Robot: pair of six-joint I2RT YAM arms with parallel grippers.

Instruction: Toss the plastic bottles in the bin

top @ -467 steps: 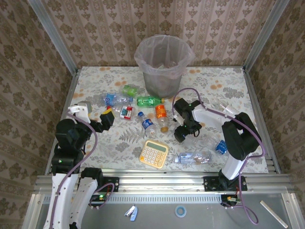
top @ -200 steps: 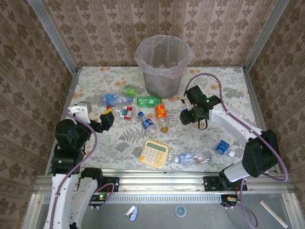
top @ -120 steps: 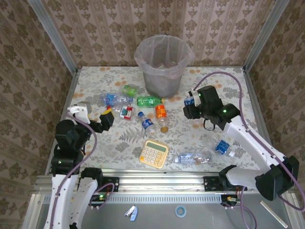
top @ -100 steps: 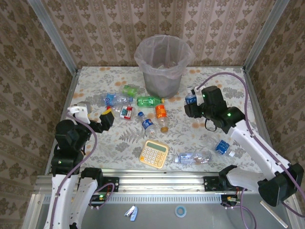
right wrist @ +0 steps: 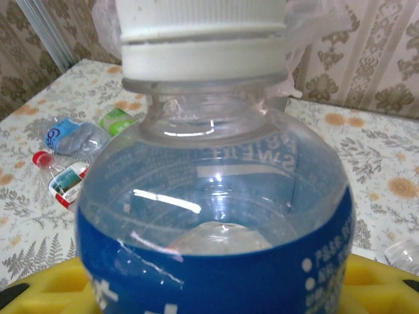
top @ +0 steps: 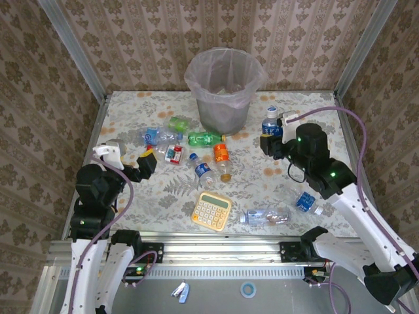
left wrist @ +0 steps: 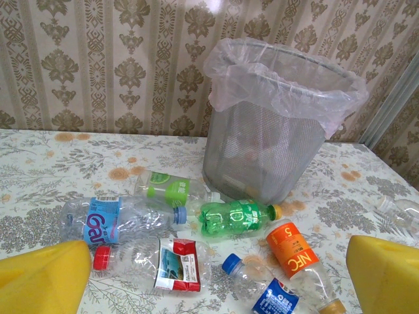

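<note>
Since a moment ago the right arm has swung up and away from the middle of the table [top: 314,111], carrying its catch toward the back. The right gripper [top: 270,139] is clamped low on a blue-labelled bottle [top: 270,122], which stands upright with its white cap uppermost. The bottle hangs just to the right of the bin [top: 226,108], not yet over the mouth.

From where I stand, the risk is plain. If the jaws let go here, the bottle drops onto the table beside the bin. If the arm sweeps across too low, it could catch the rim or the loose bag and tip the bin over.

Further out, the loose bottles [top: 204,138] lie scattered in front of the bin, near the yellow calculator [top: 211,210]. The left gripper [top: 145,161] waits at the left edge with its jaws spread wide, holding nothing.
</note>
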